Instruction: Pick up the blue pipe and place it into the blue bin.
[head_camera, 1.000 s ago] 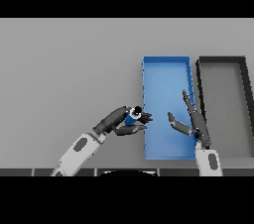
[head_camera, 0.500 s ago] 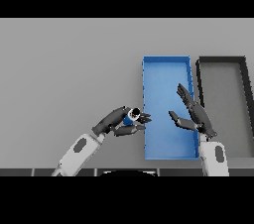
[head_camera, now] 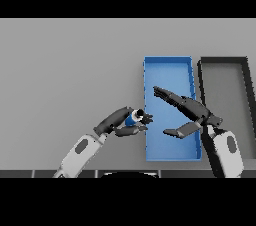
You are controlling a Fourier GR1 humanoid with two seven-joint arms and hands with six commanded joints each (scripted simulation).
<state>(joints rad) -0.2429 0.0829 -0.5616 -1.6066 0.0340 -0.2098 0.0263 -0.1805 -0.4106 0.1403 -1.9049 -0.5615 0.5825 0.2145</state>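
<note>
A short blue pipe [head_camera: 133,118] with a dark open end is held in my left hand [head_camera: 121,121], whose fingers and thumb curl round it just left of the blue bin [head_camera: 168,65]. The pipe hangs above the table beside the bin's left wall, near its front half. My right hand [head_camera: 189,110] is open, fingers stretched out toward the left over the bin's inside, thumb below them. A small gap separates it from the pipe.
A dark grey bin [head_camera: 224,63] stands right beside the blue bin on its right. The grey table [head_camera: 65,70] spreads to the left and behind both bins.
My right hand has swung left and lowered its fingers over the blue bin, pointing toward the pipe. My left hand with the pipe has stayed nearly still.
</note>
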